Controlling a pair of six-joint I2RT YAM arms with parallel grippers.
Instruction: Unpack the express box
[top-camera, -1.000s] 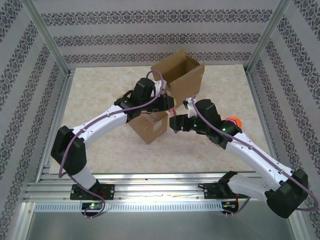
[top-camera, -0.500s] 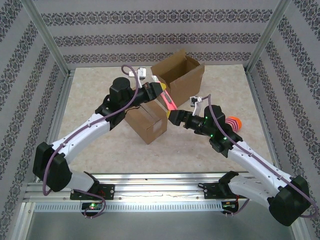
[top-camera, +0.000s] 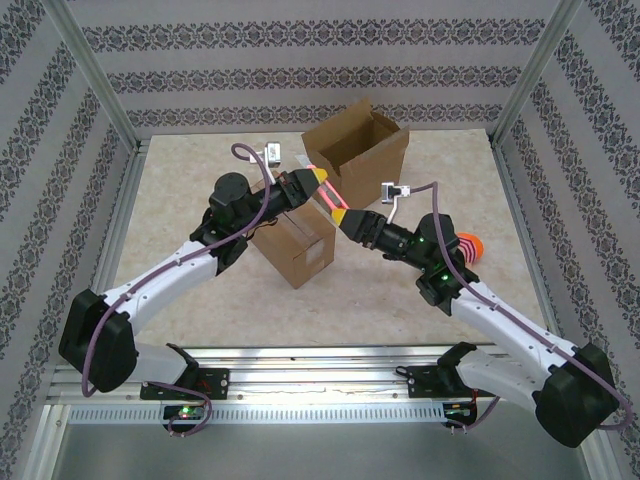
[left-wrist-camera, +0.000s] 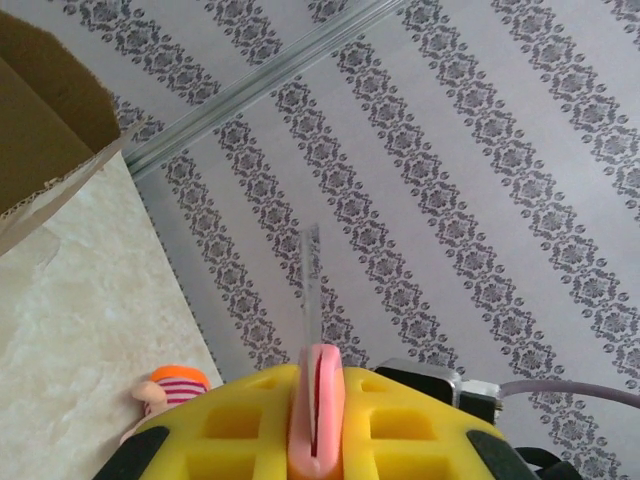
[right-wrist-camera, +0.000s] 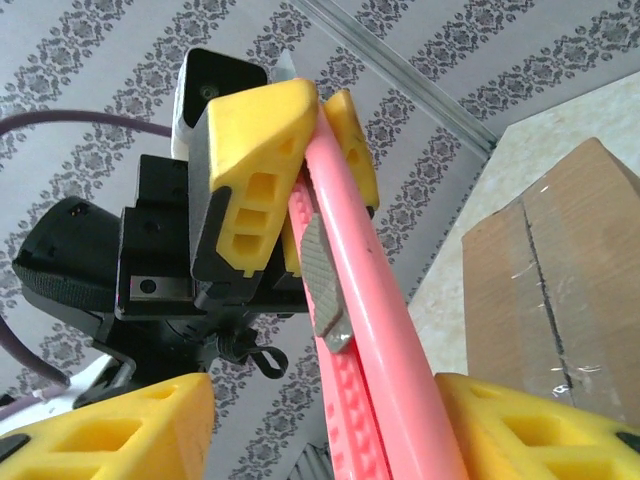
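Beige stone-look table (top-camera: 190, 170) carries two cardboard boxes. The open box (top-camera: 372, 165) stands at the back with its flaps up. The closed box (top-camera: 300, 250) sits nearer the arms, just left of centre, and a seam runs down the middle of its top.

Both arms reach in over the middle of the table and meet above the closed box's back right corner. The left gripper (top-camera: 316, 184) has its yellow fingers pressed together on a pink knife (top-camera: 329, 200). It holds the knife in the air, slanting down toward the right arm. In the left wrist view a thin blade sticks out of the knife's far end.

The right gripper (top-camera: 348, 222) sits at the knife's lower end with its fingers spread to either side. One finger is against the handle and the other stands clear of it.

An orange striped toy (top-camera: 467, 246) lies on the table to the right, beside the right arm.
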